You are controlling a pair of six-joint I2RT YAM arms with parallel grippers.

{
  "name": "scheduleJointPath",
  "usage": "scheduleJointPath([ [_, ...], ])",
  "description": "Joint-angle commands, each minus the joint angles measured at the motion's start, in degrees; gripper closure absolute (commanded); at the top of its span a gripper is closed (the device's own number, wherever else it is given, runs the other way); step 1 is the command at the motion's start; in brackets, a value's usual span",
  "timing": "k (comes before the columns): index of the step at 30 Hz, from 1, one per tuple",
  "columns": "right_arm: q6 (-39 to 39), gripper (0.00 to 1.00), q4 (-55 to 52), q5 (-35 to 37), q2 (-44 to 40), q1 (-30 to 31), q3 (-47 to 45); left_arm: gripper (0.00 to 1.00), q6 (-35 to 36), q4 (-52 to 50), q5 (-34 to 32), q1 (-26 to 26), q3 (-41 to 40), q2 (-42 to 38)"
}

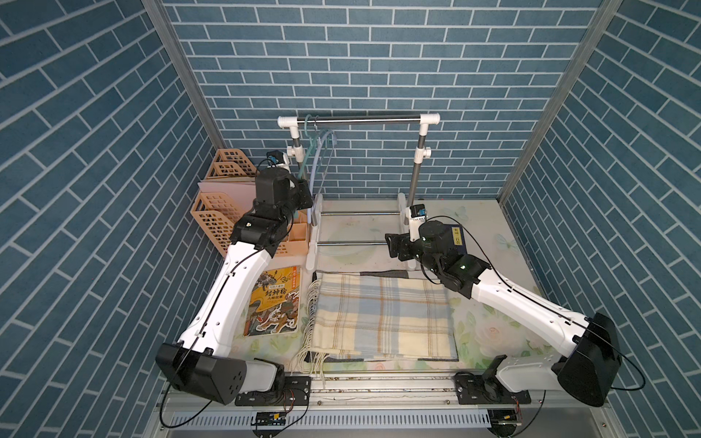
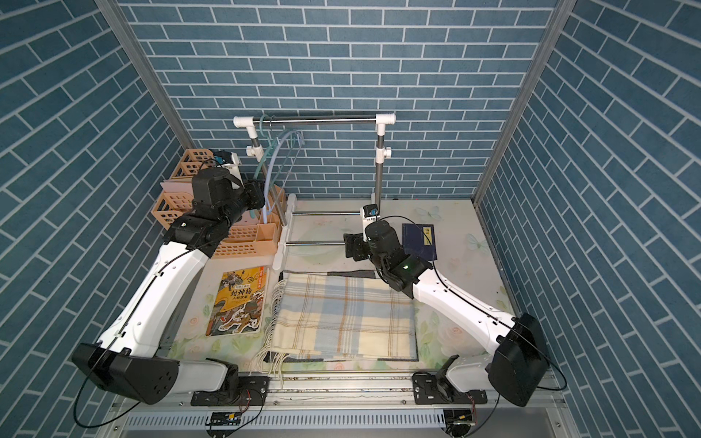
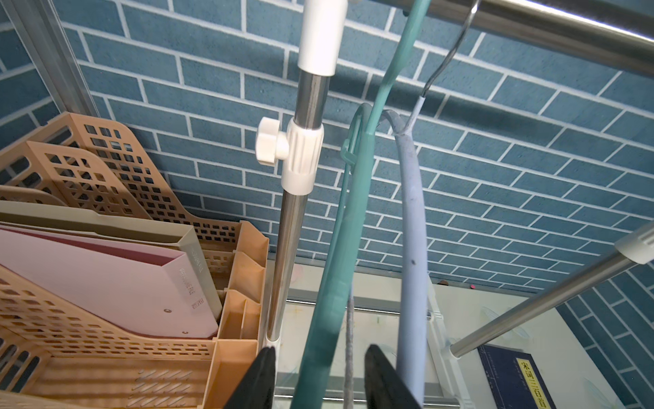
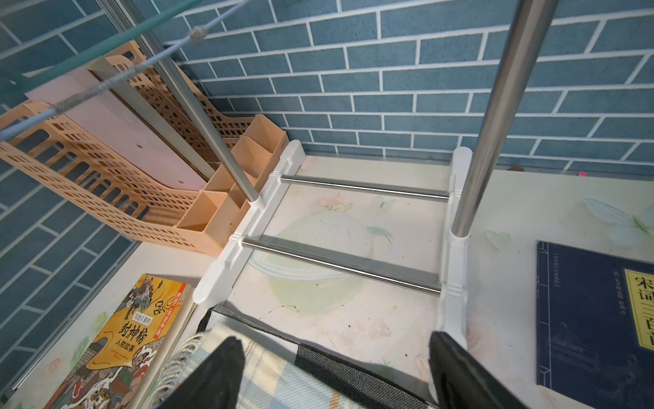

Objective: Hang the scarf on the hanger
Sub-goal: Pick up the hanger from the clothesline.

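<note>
Left pincer: half-narrowed astride teal plastic hanger, not clamped; likely to take it.
Right pincer: wide above cream-blue plaid scarf, ready for lifting.

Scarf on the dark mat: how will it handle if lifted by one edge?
Likely floppy: the scarf lies flat in folded layers, so a one-edge lift would probably unfold and drape it. Probably light, since it looks like thin woven cloth. Its fringe lies loose and may trail or snag; the dark mat beneath might shift too.
</note>
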Motion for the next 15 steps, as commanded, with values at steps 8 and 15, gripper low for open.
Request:
scheduleJointPath([
  [8,1.2,0.14,2.6,-1.8,-2.1,-1.8,-2.0,0.88,2.5,-1.6,1.2,-0.3,2.7,1.6],
  [15,1.1,0.14,2.8,-2.1,-2.9,-2.4,-2.6,0.84,2.6,-2.3,1.4,-0.4,4.0,2.9],
])
